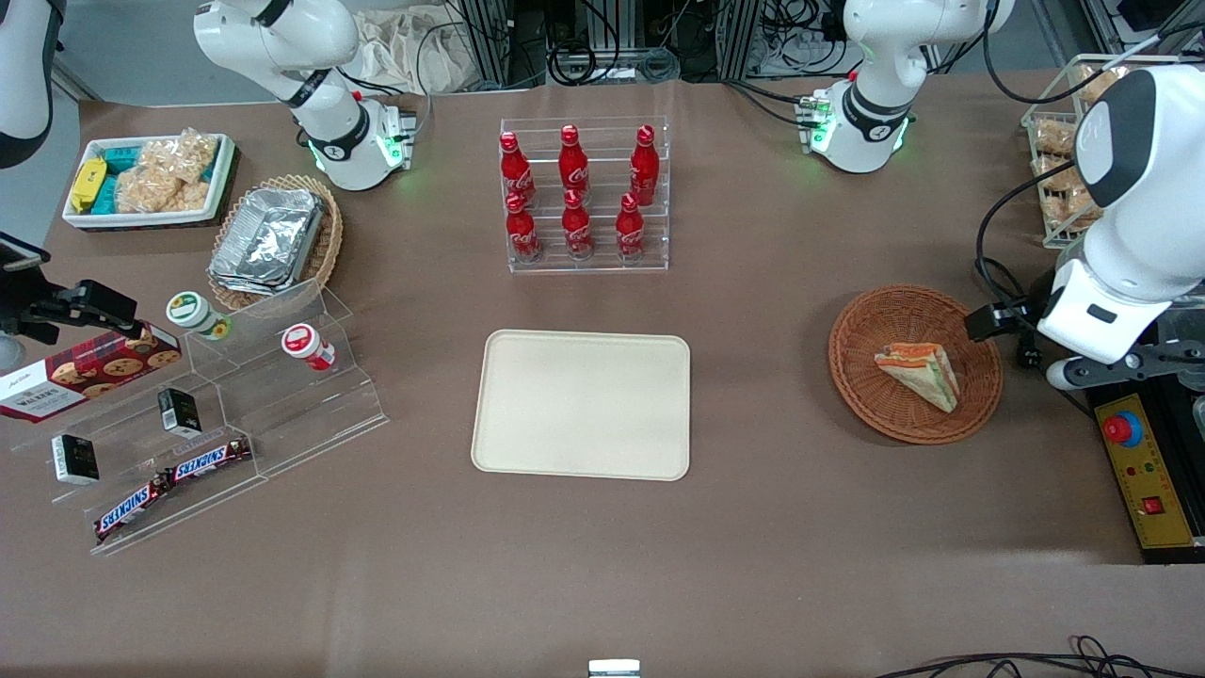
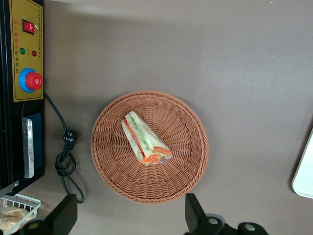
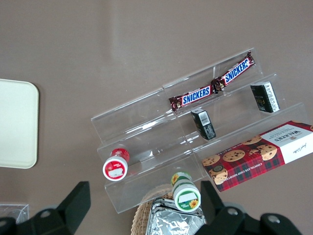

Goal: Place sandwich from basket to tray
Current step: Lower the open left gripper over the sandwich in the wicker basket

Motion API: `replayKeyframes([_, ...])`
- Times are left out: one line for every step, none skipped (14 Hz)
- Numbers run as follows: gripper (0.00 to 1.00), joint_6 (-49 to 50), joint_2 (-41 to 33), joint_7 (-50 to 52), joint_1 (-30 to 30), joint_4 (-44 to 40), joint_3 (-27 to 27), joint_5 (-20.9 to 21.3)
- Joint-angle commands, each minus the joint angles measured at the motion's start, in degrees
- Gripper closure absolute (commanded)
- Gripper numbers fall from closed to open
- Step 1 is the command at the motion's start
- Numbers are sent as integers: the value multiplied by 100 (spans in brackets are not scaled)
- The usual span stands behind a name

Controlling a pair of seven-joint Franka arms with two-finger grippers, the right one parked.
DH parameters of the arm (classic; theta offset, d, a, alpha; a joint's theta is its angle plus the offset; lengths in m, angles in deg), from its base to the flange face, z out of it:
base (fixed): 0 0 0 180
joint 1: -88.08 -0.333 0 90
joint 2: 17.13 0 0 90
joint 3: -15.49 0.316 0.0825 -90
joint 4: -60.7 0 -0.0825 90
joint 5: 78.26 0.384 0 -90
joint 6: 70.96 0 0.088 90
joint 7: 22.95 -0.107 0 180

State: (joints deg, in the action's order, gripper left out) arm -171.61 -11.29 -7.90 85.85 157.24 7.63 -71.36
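The claw (image 2: 129, 218) hangs spread open above the basket (image 2: 195, 147); a skewed descent risks crushing the soft sandwich (image 2: 144, 138) or snagging wicker.

The two candy bars (image 3: 211, 86) say SNICKERS. The cookie box (image 3: 259, 154) says Walkers. The red bottles (image 1: 575, 193) say Coca-Cola.

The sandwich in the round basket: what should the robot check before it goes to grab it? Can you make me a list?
1. Sandwich lies in the basket: ok.
2. Nothing sits on top of the sandwich: ok.
3. Gripper is open, fingers apart: ok.
4. Gripper hangs above the basket's edge, not centred over the sandwich: not ok.
5. Tray has bare room for the sandwich: ok.
6. How soft the sandwich is: cannot tell.
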Motion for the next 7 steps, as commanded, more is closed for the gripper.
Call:
replayKeyframes([1,213,111,32,3,-189,-6,-84])
replayKeyframes([1,213,146,85,12,-197,-6,-75])
replayKeyframes([1,204,242,112,12,-232,-14,-75])
replayKeyframes([1,161,260,260,38,-189,-14,-84])
replayKeyframes([1,160,304,610,91,-136,-14,-84])
replayKeyframes([1,108,330,1092,100,-14,-14,-84])
replayKeyframes([0,-23,374,1662,109,161,-14,-93])
